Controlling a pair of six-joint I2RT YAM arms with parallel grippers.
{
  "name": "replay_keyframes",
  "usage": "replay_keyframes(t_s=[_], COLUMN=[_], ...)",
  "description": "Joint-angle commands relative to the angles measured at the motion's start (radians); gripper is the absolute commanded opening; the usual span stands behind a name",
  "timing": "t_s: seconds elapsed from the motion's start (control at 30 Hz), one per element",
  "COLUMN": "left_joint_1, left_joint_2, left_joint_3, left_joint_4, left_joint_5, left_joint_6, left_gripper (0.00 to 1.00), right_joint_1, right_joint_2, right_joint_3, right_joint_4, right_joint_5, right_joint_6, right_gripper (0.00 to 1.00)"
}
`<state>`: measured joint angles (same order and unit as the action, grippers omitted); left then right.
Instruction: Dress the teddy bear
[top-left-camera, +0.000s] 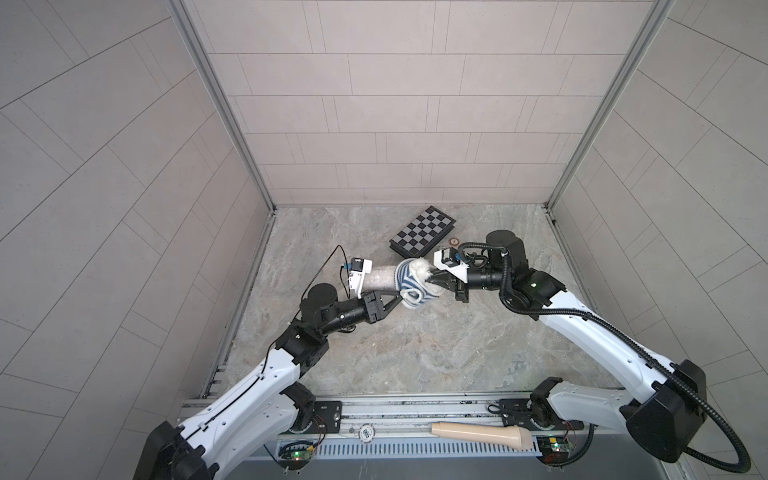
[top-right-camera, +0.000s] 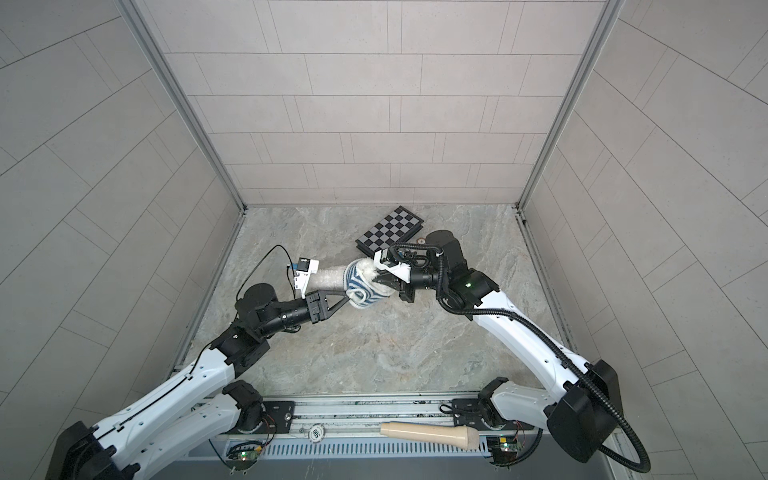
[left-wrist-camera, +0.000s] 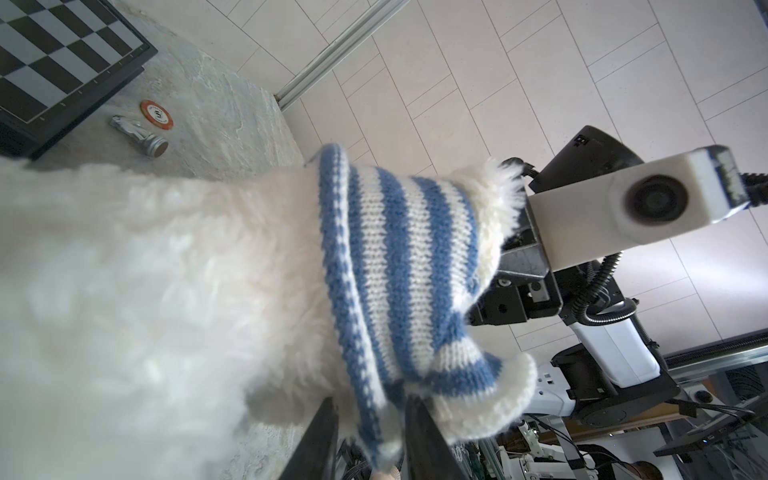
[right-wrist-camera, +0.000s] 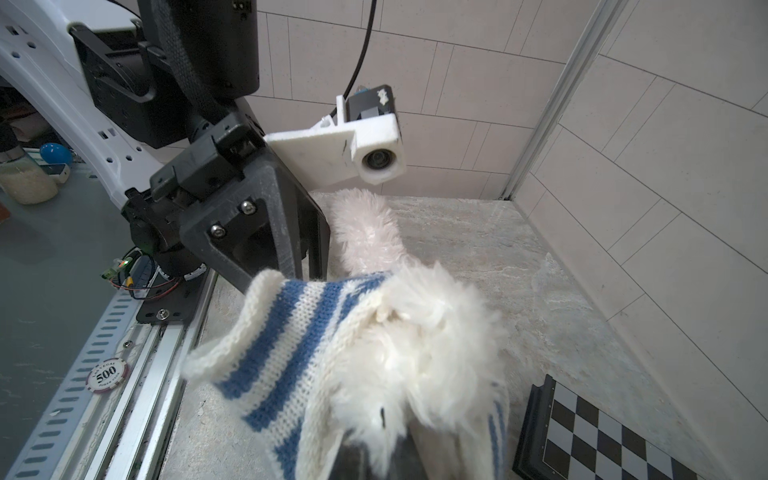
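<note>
Looking down in both top views, you see the fluffy white plush teddy bear (top-left-camera: 380, 277) (top-right-camera: 328, 279) stretched sideways between your two arms. It is over the rear middle of the grey marbled stone bench (top-left-camera: 415, 353), just in front of the black-and-grey chessboard (top-left-camera: 424, 230). A small knitted sweater with blue and white stripes (top-left-camera: 409, 284) (left-wrist-camera: 395, 257) covers the end of the bear that faces your right arm. The rest of the furry body is bare and passes under your left wrist camera (top-left-camera: 360, 272). Whether the bear touches the bench you cannot tell.

Your left end effector (top-left-camera: 401, 296) (left-wrist-camera: 370, 449) meets the sweater's lower edge from the near side. In the left wrist view its two black fingers (left-wrist-camera: 316, 449) stand a little apart with a fold of the striped hem hanging between them. You cannot tell whether they press the knit.

Your right end effector (top-left-camera: 430, 279) (right-wrist-camera: 384, 461) is pressed together, pinching a tuft of the bear's white fur where it pokes out of the sweater's opening. A white furry limb (right-wrist-camera: 365, 224) shows beyond the sweater in the right wrist view.

Beside the chessboard lie a round red-and-white poker chip (left-wrist-camera: 156, 115) and a small silver chess piece (left-wrist-camera: 139, 135) on its side. Another poker chip, marked 500 (right-wrist-camera: 107, 374), sits on the metal rail (right-wrist-camera: 137, 374) at the bench's front edge, near a beige tapered plastic handle (top-left-camera: 482, 434).
</note>
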<state>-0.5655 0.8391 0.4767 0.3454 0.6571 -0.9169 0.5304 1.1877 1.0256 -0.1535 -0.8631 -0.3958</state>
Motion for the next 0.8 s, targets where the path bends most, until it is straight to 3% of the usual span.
replay_keyframes(t_s=[0.0, 0.17, 0.27, 0.47, 0.77], left_joint_1=[-0.004, 0.000, 0.049, 0.231, 0.263], left_joint_2=[-0.007, -0.037, -0.062, -0.076, 0.027], left_joint_3=[0.026, 0.040, 0.088, 0.176, 0.237], left_joint_4=[0.026, -0.021, -0.191, -0.450, -0.514], left_joint_5=[-0.011, -0.029, -0.040, -0.025, -0.064], left_joint_6=[0.015, 0.035, 0.116, 0.261, 0.357], left_gripper=[0.24, 0.00, 0.00, 0.00, 0.00], right_joint_1=[0.008, 0.024, 0.076, 0.178, 0.359], right_joint_2=[-0.022, -0.035, -0.039, -0.052, -0.050], right_joint_3=[0.006, 0.013, 0.043, 0.075, 0.125], right_joint_4=[0.061, -0.007, -0.134, -0.286, -0.420], right_joint_5=[-0.014, 0.001, 0.049, 0.121, 0.265], right_joint_6=[-0.047, -0.096, -0.195, -0.340, -0.432], right_gripper=[0.00, 0.00, 0.00, 0.00, 0.00])
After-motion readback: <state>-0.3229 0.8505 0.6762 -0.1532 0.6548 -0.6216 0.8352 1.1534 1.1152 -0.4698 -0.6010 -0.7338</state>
